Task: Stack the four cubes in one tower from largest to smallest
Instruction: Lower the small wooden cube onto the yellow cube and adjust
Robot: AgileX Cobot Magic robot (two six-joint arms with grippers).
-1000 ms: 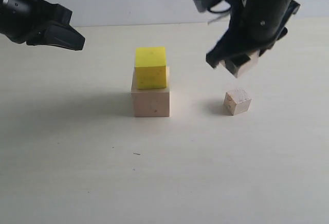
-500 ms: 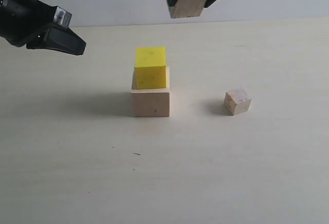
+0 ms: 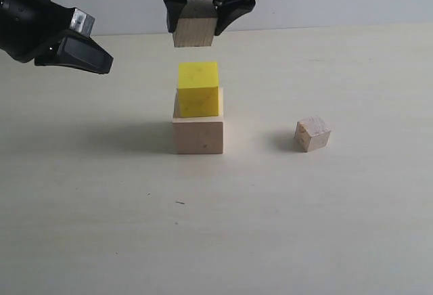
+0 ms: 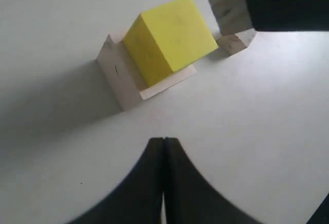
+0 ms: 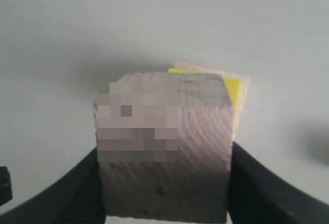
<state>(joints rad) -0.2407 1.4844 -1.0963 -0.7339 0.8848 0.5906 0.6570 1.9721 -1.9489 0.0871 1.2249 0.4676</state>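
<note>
Gripping the medium wood cube, the right gripper hangs above the yellow cube, which sits on the large cube at the middle of the desk, while the left gripper is clenched empty.

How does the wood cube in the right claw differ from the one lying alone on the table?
The held wood cube is larger than the lone wood cube. The held cube hangs in the right claw above the yellow cube; the lone cube rests on the table, off to the side. Both are pale bare wood.
</note>
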